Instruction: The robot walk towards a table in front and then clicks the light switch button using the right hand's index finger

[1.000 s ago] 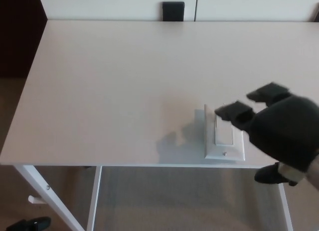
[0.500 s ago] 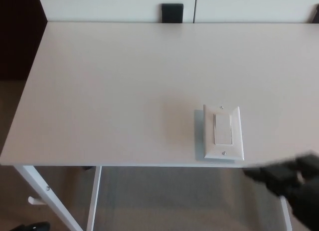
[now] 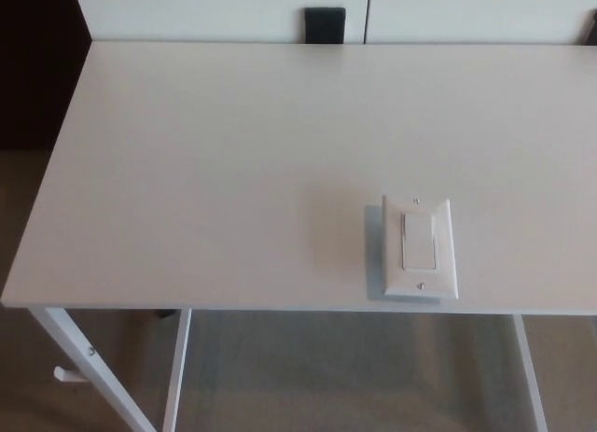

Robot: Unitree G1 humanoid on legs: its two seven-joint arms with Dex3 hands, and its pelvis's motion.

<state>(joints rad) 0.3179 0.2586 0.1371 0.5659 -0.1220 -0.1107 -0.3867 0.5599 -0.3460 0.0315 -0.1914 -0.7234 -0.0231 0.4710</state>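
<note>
A white light switch plate (image 3: 420, 248) with a rocker button in its middle lies flat on the white table (image 3: 233, 171), close to the front edge and right of centre. Nothing covers it. Neither of my hands shows in the head view.
The table's white legs (image 3: 84, 367) and a crossbar stand below the front edge over a brownish floor. A small black object (image 3: 325, 24) sits at the far edge against a white wall. A dark area lies beyond the table's left side.
My right hand was over the switch a second ago, dropped below the front edge at the lower right, and has now left the view. The switch has stayed in place.
</note>
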